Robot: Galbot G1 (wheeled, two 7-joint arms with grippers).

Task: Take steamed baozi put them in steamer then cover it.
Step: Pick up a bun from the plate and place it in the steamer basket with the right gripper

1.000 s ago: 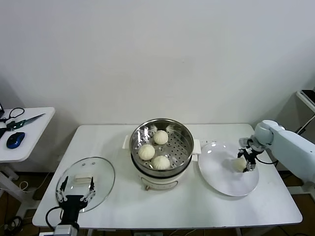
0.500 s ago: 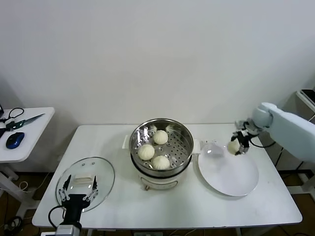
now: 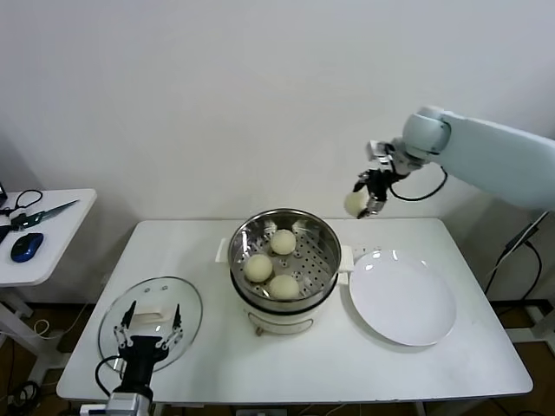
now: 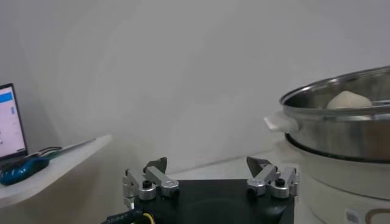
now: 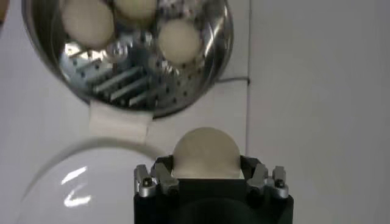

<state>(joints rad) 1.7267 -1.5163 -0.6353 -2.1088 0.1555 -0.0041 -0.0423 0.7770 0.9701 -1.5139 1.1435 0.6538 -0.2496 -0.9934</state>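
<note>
1. White worktop [image 3: 364,373] carries the steamer, a plate and a glass lid; a white wall stands behind it.
2. Side table [image 3: 52,251], white, stands apart off the robot's left edge of the worktop, with a blue mouse [image 3: 27,247] and scissors [image 3: 39,214] on it.
3. Steamer [image 3: 321,230]: shiny steel pot on a cream-white base, at mid-worktop, uncovered. Perforated tray visible inside.
4. White plate [image 3: 403,299] lies just beside the steamer on the robot's right side, nothing on it.
5. Glass lid [image 3: 186,308] with a white handle lies flat near the front left corner of the worktop, apart from the steamer.
6. Right gripper [image 3: 371,192] is raised in the air, above and behind the gap between steamer and plate, against the wall. Its fingers [image 5: 159,176] are clenched on one baozi [image 3: 355,203]; the right wrist view shows the bun seated between them, with the steamer below and ahead.
7. Left gripper [image 3: 148,322] hovers over the glass lid at the front left, fingers [image 4: 152,181] spread wide and released, holding nothing.
8. Three baozi sit on the steamer's tray: one at the back [image 3: 283,242], one toward the left [image 3: 257,268], one at the front [image 3: 283,286], close together.
</note>
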